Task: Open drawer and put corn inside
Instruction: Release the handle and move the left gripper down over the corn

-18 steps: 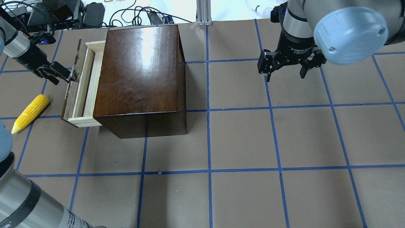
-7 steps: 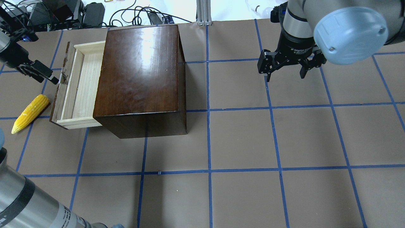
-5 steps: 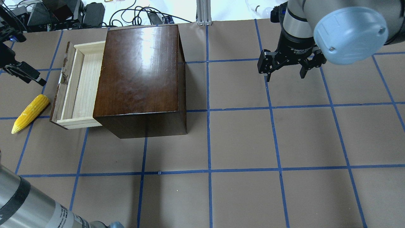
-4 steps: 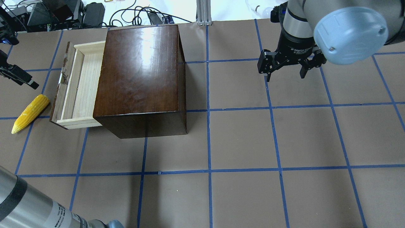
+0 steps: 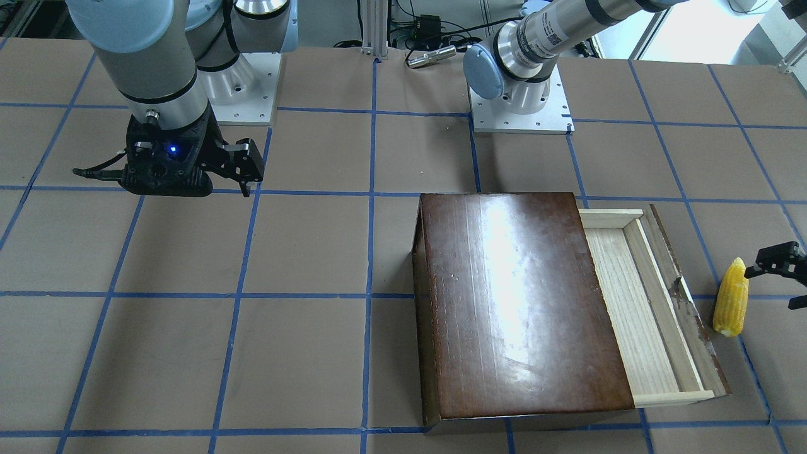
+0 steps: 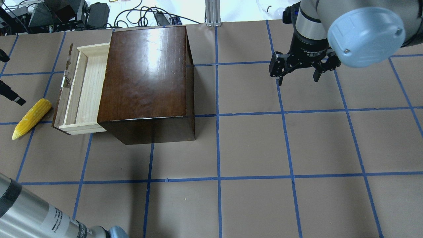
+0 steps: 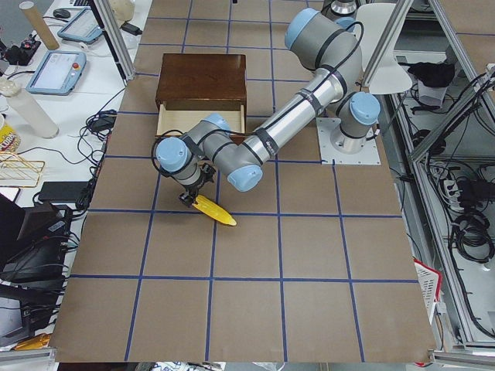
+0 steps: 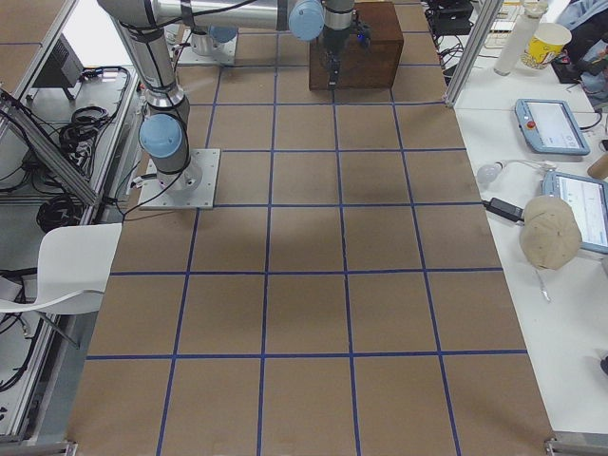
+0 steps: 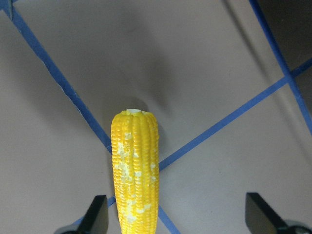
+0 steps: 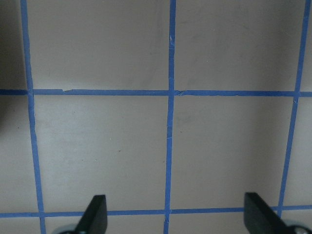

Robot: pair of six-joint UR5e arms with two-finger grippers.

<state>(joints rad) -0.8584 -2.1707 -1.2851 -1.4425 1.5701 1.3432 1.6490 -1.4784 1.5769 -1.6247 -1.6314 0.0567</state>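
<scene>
The drawer stands pulled out of the glossy dark brown box, its pale tray empty; it also shows in the front view. The yellow corn lies on the table left of the drawer front, apart from it. My left gripper is open above the corn, which lies close to its left finger. In the overhead view only one finger shows at the left edge. My right gripper is open and empty, hovering over bare table at the far right.
The table is brown paper with a blue tape grid. Cables and black gear and an aluminium post line the far edge. The left arm's forearm crosses the near left corner.
My left gripper pulled the drawer further out, let go of its front, and moved left and away to above the corn. The right arm has not moved.
</scene>
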